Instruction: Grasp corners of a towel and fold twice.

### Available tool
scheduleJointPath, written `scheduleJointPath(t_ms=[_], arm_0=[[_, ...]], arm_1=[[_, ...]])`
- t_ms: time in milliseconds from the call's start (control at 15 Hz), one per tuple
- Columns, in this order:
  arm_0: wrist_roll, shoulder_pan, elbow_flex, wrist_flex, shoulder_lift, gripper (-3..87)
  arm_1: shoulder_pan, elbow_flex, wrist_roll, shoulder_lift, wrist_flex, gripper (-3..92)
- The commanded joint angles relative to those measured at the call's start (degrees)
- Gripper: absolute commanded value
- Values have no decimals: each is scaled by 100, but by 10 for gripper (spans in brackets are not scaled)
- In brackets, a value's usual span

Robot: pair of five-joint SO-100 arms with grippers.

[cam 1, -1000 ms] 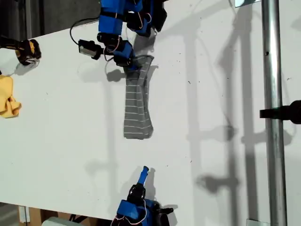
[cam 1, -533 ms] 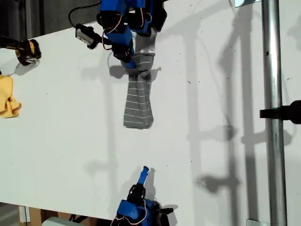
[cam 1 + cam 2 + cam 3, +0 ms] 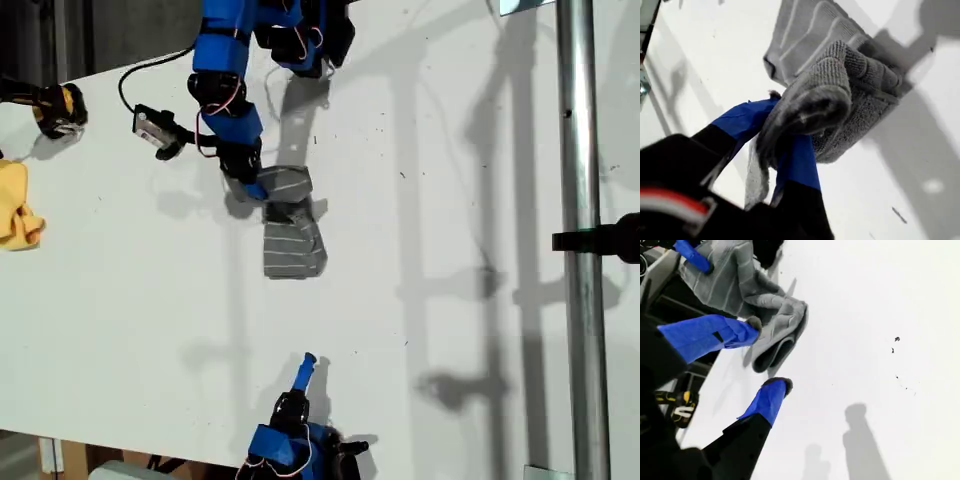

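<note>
my first gripper is clamped on a bunched end of the towel, which lies mid-table in the exterior view. my second gripper, jaws apart, waits well clear. to fold well, i should carry the held end low over the flat part, lining up the edges.

No legible text, label or number anywhere (any markings too blurred).
</note>
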Motion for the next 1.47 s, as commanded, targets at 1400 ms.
scheduleJointPath(t_ms=[1400], arm_0=[[53, -44, -185, 26, 35, 181]], arm_1=[[861, -3243, -800, 677, 2707, 0]])
